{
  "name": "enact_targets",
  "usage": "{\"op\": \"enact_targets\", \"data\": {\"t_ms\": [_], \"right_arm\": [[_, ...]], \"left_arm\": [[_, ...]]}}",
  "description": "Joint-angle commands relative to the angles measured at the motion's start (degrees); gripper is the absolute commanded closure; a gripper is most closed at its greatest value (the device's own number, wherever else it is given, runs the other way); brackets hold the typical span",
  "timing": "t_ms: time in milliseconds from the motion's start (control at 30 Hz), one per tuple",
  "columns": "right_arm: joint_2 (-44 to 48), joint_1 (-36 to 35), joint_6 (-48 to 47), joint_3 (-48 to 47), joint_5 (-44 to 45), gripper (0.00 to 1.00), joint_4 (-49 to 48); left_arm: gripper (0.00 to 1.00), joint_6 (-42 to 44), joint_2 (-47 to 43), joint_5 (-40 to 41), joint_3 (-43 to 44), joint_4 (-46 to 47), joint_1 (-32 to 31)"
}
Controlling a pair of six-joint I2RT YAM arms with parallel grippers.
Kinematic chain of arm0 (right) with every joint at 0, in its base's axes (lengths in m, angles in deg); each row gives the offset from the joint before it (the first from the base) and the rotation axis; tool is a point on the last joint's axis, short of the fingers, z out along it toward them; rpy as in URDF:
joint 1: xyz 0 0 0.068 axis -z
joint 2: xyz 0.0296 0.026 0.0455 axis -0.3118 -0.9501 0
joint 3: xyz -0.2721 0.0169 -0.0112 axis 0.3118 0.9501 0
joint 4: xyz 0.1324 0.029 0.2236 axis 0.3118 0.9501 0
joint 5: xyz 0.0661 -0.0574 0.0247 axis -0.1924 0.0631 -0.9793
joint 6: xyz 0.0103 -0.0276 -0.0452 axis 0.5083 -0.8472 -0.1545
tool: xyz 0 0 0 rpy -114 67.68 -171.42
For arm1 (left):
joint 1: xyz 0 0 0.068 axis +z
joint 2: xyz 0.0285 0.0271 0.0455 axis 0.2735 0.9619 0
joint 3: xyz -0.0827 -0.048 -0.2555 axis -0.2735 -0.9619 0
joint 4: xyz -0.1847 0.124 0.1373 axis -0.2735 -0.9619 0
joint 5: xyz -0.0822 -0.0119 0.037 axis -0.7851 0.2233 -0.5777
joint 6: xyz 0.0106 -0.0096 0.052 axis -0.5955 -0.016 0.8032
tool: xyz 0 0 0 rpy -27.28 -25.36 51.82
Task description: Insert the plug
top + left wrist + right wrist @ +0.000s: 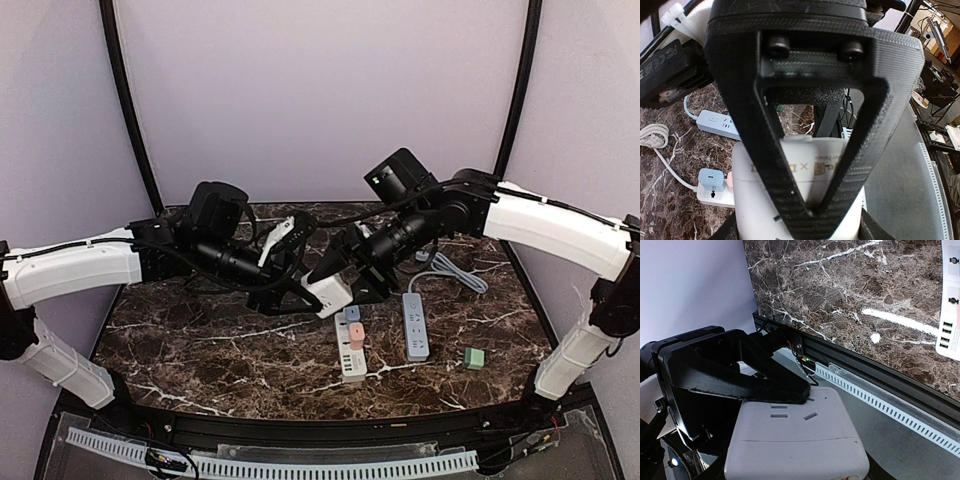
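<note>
White plastic adapter block (331,293), the task's thing: raised over the middle of the table, long axis tilted roughly 10-to-4 in the top view. One face shows socket slots in the right wrist view; the prongs are not visible in any view

Holder: left gripper (303,292), reaching in from 9 o'clock, fingers pinching the block, with one finger lying across its labelled face in the left wrist view

Second hand: right gripper (352,276), meeting the block from 2 o'clock, right at its far end. Its jaws are pressed onto the block

Likely receiver: white power strip (351,352), flat on the table at about 5 o'clock from the block and near it, long axis running 12-to-6. A blue plug (352,313) and a pink plug (355,330) sit in its 12 o'clock end; the free sockets look to be beside the plugs

Alternative receiver: grey power strip (416,326), at 4 o'clock from the block, same 12-to-6 lie, closer to the right arm

Governing relation, as judged: both strips lie below and toward 5 o'clock of the block, so the prong face must turn downward before it descends

Other: green cube (474,357), far out at 4 o'clock; dark marble table (200,350)
</note>
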Motion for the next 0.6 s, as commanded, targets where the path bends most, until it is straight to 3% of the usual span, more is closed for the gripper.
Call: {"op": "enact_targets", "data": {"t_ms": [0, 200, 267, 333, 400, 567], "right_arm": [[2.26, -0.61, -0.23, 1.26, -0.64, 0.44, -1.0], [2.78, -0.64, 0.37, 1.5, -0.44, 0.61, -1.31], [2.8, -0.59, 0.44, 1.54, -0.46, 0.73, -1.58], [2.72, -0.61, 0.57, 1.54, -0.38, 0.84, -1.98], [2.72, -0.63, 0.71, 1.31, 0.21, 0.99, -2.23], [2.97, -0.61, 0.79, 1.22, 2.33, 1.0, -2.09]], "left_arm": [[0.99, 1.84, -0.01, -0.25, 1.54, -0.51, -0.18], [0.98, 2.12, 0.83, 0.22, 1.81, -0.47, -0.26], [0.88, 1.95, 1.16, 1.0, 1.82, -0.32, -0.28], [0.66, 1.93, 1.26, 1.97, 1.76, -0.24, -0.26], [0.52, 1.81, 1.12, 3.69, 1.53, -0.11, -0.26], [0.26, 2.21, -1.03, 7.44, -0.27, 0.29, -0.24]]}}
